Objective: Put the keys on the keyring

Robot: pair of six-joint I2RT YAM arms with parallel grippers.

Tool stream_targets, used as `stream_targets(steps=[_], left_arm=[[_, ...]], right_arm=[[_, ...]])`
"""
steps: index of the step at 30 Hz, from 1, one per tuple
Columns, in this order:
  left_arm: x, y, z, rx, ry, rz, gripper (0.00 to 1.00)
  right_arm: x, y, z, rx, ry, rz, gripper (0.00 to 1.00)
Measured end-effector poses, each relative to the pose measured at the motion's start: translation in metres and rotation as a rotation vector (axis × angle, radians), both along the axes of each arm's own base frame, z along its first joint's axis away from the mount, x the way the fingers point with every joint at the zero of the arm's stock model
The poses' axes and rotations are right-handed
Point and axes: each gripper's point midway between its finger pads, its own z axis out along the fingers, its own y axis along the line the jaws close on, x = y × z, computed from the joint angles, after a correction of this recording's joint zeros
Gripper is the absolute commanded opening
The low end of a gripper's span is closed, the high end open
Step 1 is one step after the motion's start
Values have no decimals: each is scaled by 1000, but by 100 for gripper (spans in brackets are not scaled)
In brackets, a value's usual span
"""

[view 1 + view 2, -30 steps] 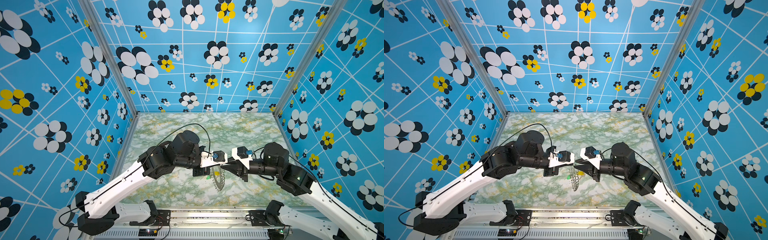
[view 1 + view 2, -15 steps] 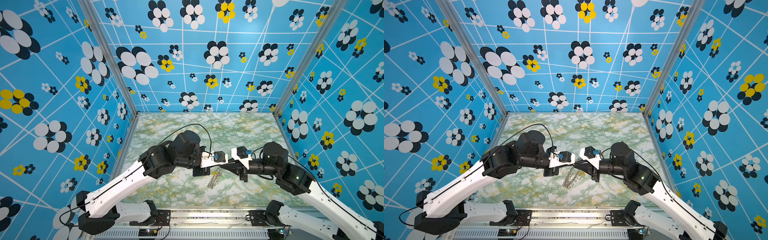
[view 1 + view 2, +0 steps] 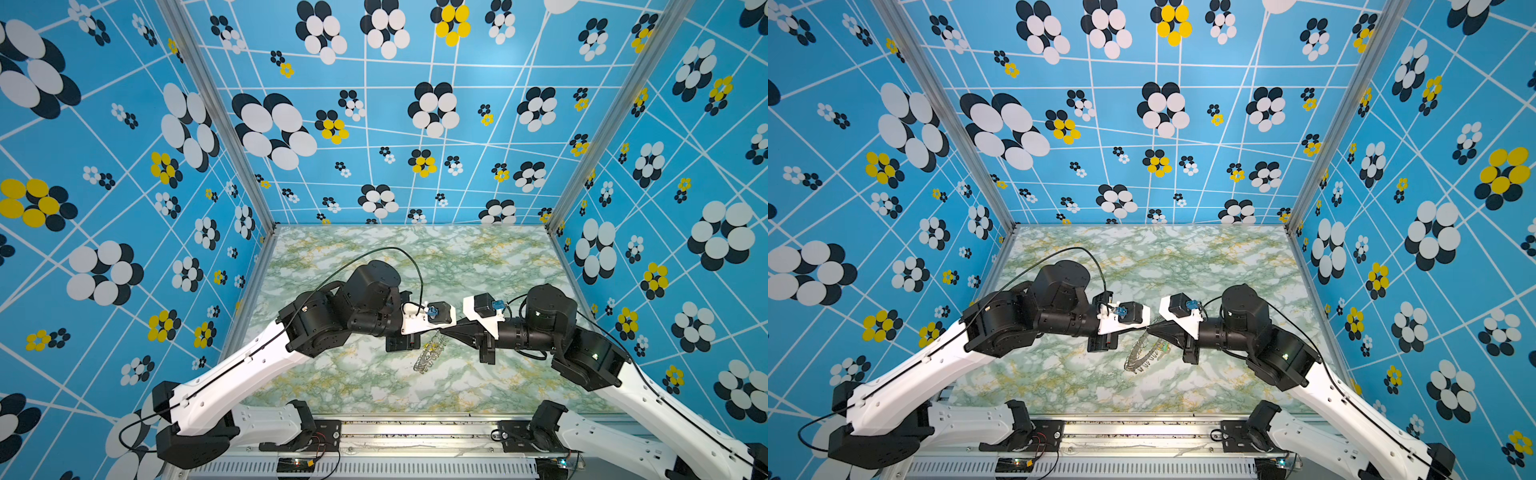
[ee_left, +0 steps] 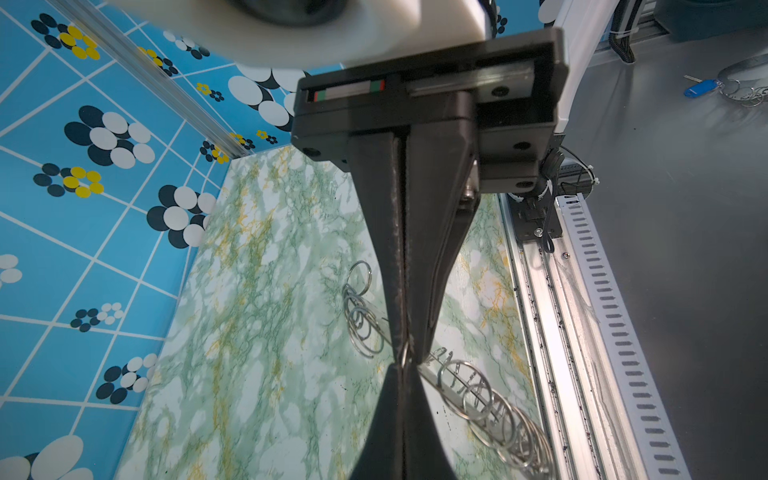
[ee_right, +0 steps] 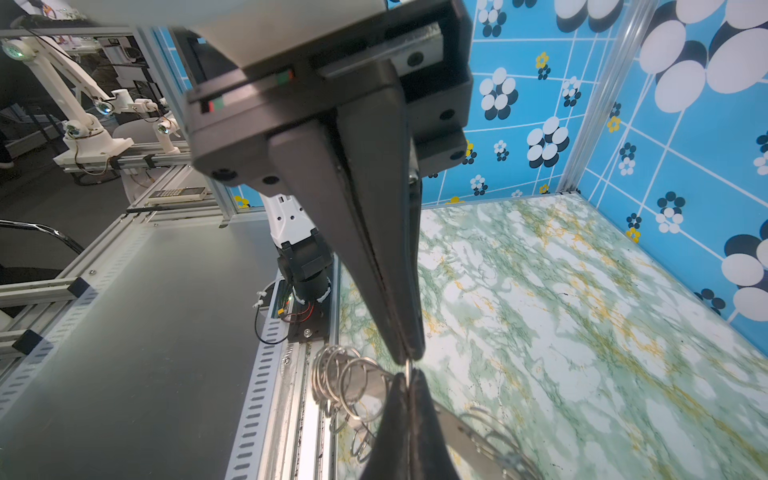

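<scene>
Your two grippers meet tip to tip above the middle of the green-veined marble tabletop (image 3: 478, 257), and the flat grey metal keyring (image 3: 1144, 352) with its many small silver wire loops (image 4: 360, 320) hangs in the air between and just below them, tilted on edge, its rim running down and towards the near edge of the table. The left gripper (image 4: 402, 353) is closed, pinching a thin wire loop at its tips; the right gripper (image 5: 409, 365) is closed as well, its tips on what looks like that same loop from the opposite side. Both are equally near, so neither has a free jaw. The yellow and green key tags show at the keyring, just below the grippers; nothing else lies on the marble nearby.
</scene>
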Motion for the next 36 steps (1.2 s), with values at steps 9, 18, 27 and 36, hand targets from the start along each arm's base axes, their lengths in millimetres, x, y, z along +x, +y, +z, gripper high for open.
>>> stream_targets(steps=[9,18,27,36], left_arm=[[3,1,14,-98,-27,52,41],[8,5,29,-243,17,123,39],[12,-1,42,-344,67,121,34],[6,-6,54,-405,86,80,17]], right_arm=[[8,-12,21,112,6,-67,0],[10,-17,44,224,8,-77,0],[5,-16,58,286,1,-39,0],[3,-14,61,305,14,-16,0]])
